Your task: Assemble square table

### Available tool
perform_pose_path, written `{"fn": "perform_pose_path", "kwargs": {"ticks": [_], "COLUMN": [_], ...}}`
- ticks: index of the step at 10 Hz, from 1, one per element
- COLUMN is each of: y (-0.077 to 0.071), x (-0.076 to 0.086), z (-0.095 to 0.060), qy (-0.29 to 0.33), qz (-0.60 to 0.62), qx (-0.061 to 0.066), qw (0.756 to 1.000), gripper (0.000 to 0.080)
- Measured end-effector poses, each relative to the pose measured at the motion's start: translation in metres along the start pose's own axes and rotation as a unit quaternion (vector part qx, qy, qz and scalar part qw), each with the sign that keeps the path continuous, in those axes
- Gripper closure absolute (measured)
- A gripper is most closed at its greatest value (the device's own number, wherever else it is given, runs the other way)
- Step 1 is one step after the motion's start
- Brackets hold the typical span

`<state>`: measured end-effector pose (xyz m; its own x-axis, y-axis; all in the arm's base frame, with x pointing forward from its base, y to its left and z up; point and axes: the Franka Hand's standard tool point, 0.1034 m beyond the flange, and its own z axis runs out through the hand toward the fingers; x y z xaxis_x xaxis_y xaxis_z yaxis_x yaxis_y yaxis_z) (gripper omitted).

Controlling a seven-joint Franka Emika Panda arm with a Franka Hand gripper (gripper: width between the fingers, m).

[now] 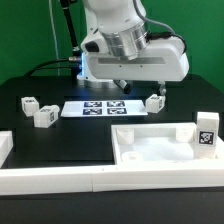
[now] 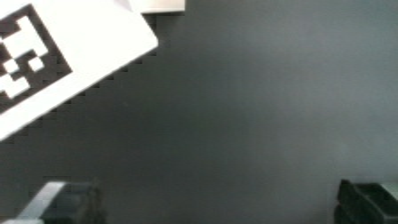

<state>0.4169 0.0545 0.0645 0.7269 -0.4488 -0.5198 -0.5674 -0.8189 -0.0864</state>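
The white square panel [image 1: 150, 143] lies at the front on the exterior view's right. One tagged leg [image 1: 207, 130] stands upright at its right end; I cannot tell whether it sits in a socket. Two loose legs [image 1: 28, 103] [image 1: 43, 116] lie on the left and another leg [image 1: 153, 102] lies behind the panel. My gripper [image 1: 120, 88] hangs above the black table just behind the marker board, close to the leg behind the panel. In the wrist view my gripper [image 2: 217, 205] is open and empty, with its fingertips [image 2: 63, 205] wide apart over bare table.
The marker board [image 1: 100, 107] lies flat at the middle of the table; its corner also shows in the wrist view [image 2: 54, 60]. Long white border bars run along the front [image 1: 90, 180] and the left edge [image 1: 5, 147]. The robot base stands at the back.
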Motion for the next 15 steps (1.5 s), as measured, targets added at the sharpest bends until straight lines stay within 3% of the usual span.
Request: {"fn": "perform_pose_path", "kwargs": {"ticks": [2, 3, 7, 8, 9, 10, 11, 15], "y": [0.016, 0.016, 0.016, 0.013, 0.013, 0.018, 0.023, 0.022], "x": [-0.015, -0.027, -0.019, -0.023, -0.039, -0.049, -0.05, -0.049], "z": [0.033, 0.045, 0.04, 0.045, 0.062, 0.072, 0.075, 0.074], "qy": [-0.045, -0.079, -0.076, -0.081, -0.1, -0.113, -0.119, -0.116], "qz": [0.011, 0.019, 0.02, 0.026, 0.037, 0.029, 0.032, 0.032], "qx": [-0.019, -0.03, -0.026, -0.02, -0.011, -0.011, -0.005, -0.005], "qw": [0.999, 0.996, 0.997, 0.996, 0.994, 0.993, 0.992, 0.993], "gripper": [0.0151, 0.0151, 0.0151, 0.0151, 0.0151, 0.0151, 0.0151, 0.0151]}}
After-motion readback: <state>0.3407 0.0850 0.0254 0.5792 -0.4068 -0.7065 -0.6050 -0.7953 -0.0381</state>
